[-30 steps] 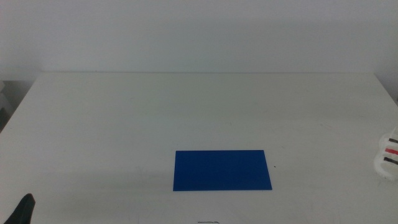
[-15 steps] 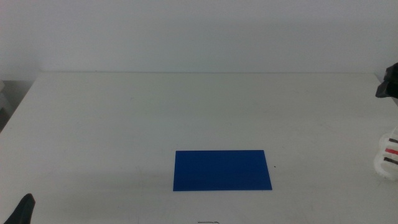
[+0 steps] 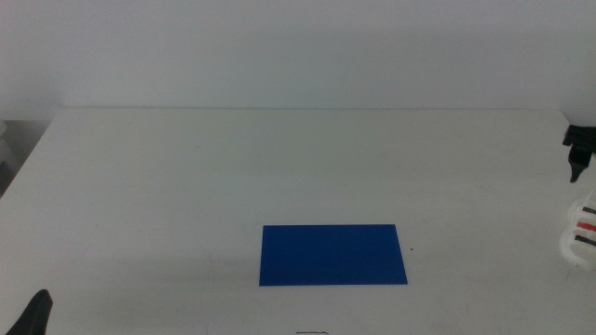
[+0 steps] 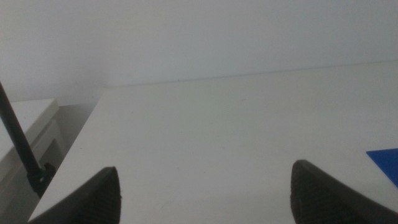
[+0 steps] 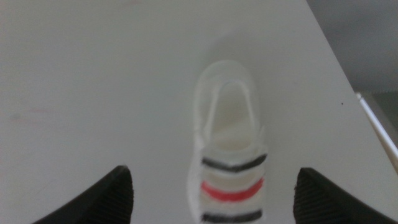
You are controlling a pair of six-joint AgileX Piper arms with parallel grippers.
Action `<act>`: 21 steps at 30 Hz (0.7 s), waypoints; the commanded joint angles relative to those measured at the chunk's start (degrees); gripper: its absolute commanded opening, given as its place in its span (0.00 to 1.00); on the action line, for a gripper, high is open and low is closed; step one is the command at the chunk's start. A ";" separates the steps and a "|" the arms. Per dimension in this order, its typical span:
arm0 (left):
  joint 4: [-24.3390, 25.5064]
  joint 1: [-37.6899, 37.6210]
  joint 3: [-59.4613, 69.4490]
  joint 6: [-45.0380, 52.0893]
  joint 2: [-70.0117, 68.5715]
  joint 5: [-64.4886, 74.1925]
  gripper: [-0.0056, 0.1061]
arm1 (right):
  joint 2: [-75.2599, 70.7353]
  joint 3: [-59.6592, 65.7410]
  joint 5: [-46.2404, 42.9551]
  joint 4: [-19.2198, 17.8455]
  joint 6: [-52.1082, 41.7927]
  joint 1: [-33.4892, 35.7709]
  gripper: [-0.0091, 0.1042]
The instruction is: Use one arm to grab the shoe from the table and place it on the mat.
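The white shoe (image 3: 582, 233) with dark and red straps lies on the table (image 3: 279, 167) at the far right edge, partly cut off in the middle view. The right wrist view shows the shoe (image 5: 229, 155) from above, between my right gripper's (image 5: 211, 199) wide-open jaws. That right gripper (image 3: 577, 154) shows in the middle view at the right edge, above the shoe. The dark blue mat (image 3: 332, 254) lies flat at the table's front centre, bare; its corner shows in the left wrist view (image 4: 385, 163). My left gripper (image 4: 205, 193) is open and waits at the front left corner (image 3: 33, 314).
The table's right edge (image 5: 336, 62) runs close beside the shoe. A white box and a thin dark rod (image 4: 22, 149) stand beyond the table's left edge.
My right gripper has come into the middle view at the right edge and has dropped lower, closer to the shoe. The shoe, the mat and the left gripper have not moved.
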 commanded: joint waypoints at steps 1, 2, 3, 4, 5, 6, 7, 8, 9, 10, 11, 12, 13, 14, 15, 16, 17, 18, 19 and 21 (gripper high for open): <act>-0.37 -0.22 -0.19 -0.69 -1.10 -4.77 0.89 | -0.91 -2.35 -0.35 -0.14 -0.58 -1.98 0.64; -0.37 -0.22 -0.19 -0.69 -1.10 -4.77 0.89 | -0.33 -2.35 -0.62 0.34 -0.58 -2.45 0.64; -0.37 -0.22 -0.19 -0.69 -1.10 -4.77 0.89 | 0.34 -2.35 -0.63 0.50 -0.58 -2.51 0.64; -0.37 -0.22 -0.19 -0.69 -1.10 -4.77 0.89 | 0.98 -2.35 -0.78 0.23 -0.58 -2.56 0.64; -0.37 -0.22 -0.19 -0.69 -1.10 -4.77 0.89 | 1.62 -2.35 -1.04 0.13 -0.58 -2.56 0.64; -0.37 -0.22 -0.19 -0.69 -1.10 -4.77 0.89 | 2.40 -2.35 -1.46 0.34 -0.58 -2.56 0.64; -0.37 -0.22 -0.19 -0.69 -1.10 -4.77 0.89 | 2.91 -2.35 -1.84 0.44 -0.58 -2.50 0.64; -0.37 -0.22 -0.19 -0.69 -1.10 -4.77 0.89 | 3.68 -2.35 -2.05 0.44 -0.58 -2.50 0.64; -0.37 -0.22 -0.19 -0.69 -1.10 -4.77 0.89 | 4.44 -2.35 -2.05 0.55 -0.70 -2.50 0.64; -0.37 -0.22 -0.19 -0.69 -1.10 -4.77 0.89 | 4.99 -2.35 -1.98 0.56 -1.07 -2.50 0.64; -0.37 -0.22 -0.19 -0.69 -1.10 -4.77 0.89 | 5.71 -2.35 -1.98 0.60 -1.51 -2.50 0.64; -0.37 -0.22 -0.19 -0.69 -1.10 -4.77 0.89 | 6.47 -2.35 -1.98 0.60 -1.73 -2.50 0.64; -0.37 -0.22 -0.19 -0.69 -1.10 -4.77 0.89 | 6.96 -2.35 -1.98 0.52 -1.73 -2.50 0.64; -0.37 -0.22 -0.19 -0.69 -1.10 -4.77 0.89 | 7.56 -2.35 -1.98 0.52 -1.86 -2.50 0.64; -0.37 -0.22 -0.19 -0.69 -1.10 -4.77 0.89 | 8.12 -2.35 -1.98 0.37 -1.93 -2.50 0.63; -0.37 -0.22 -0.19 -0.69 -1.10 -4.77 0.89 | 8.45 -2.35 -1.98 0.17 -1.93 -2.50 0.63; -0.37 -0.22 -0.19 -0.69 -1.10 -4.77 0.89 | 8.78 -2.35 -1.98 0.08 -2.02 -2.50 0.61; -0.37 -0.22 -0.19 -0.69 -1.10 -4.77 0.89 | 8.86 -2.35 -1.98 -0.01 -2.29 -2.50 0.57; -0.37 -0.22 -0.19 -0.69 -1.10 -4.77 0.89 | 8.93 -2.35 -1.98 -0.07 -2.78 -2.50 0.53; -0.37 -0.22 -0.19 -0.69 -1.10 -4.77 0.89 | 8.80 -2.35 -1.69 0.04 -3.34 -2.44 0.36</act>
